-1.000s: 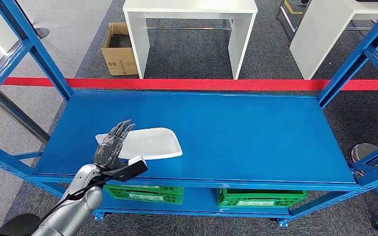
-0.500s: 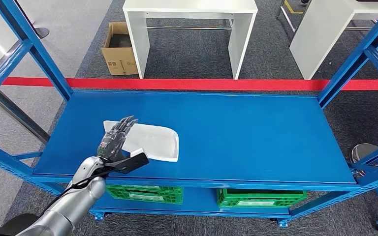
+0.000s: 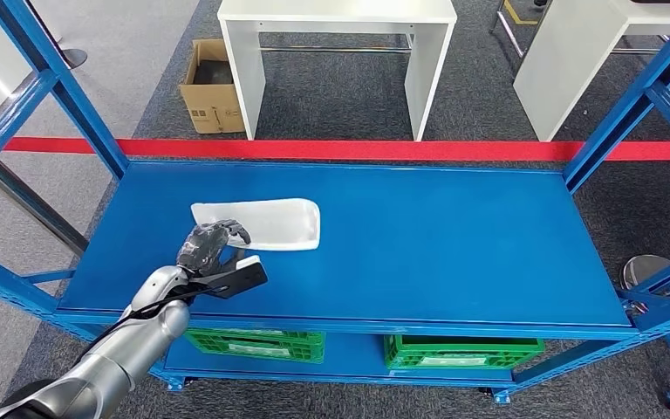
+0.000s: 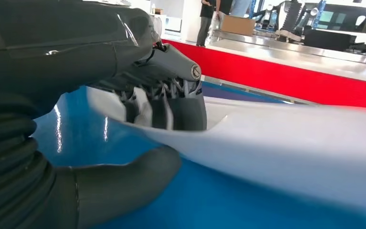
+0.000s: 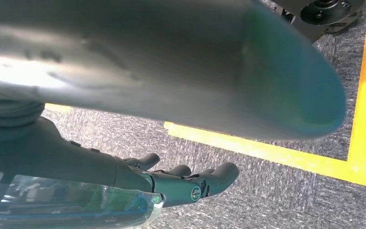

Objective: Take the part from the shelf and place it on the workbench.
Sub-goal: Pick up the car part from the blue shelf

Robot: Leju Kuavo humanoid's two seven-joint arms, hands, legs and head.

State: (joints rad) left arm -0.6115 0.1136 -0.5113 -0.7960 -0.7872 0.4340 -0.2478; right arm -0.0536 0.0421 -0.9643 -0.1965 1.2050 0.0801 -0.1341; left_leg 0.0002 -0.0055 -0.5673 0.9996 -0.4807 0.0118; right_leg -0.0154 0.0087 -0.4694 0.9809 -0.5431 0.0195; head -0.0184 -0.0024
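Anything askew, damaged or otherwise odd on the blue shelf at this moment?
Nothing looks damaged or spilled. The white part has one edge raised off the blue shelf, but only because the left hand grips that edge, fingers over it and thumb beneath.

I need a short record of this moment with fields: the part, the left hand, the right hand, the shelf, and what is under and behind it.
part: white flat part, lying on the top level of the shelf, left of its middle
left hand: left hand grips the near left edge of the part, fingers on top, thumb beneath
right hand: right hand holds nothing, above grey floor with yellow tape
shelf: blue metal shelf
under: two green crates
behind: red floor line, white table, cardboard box
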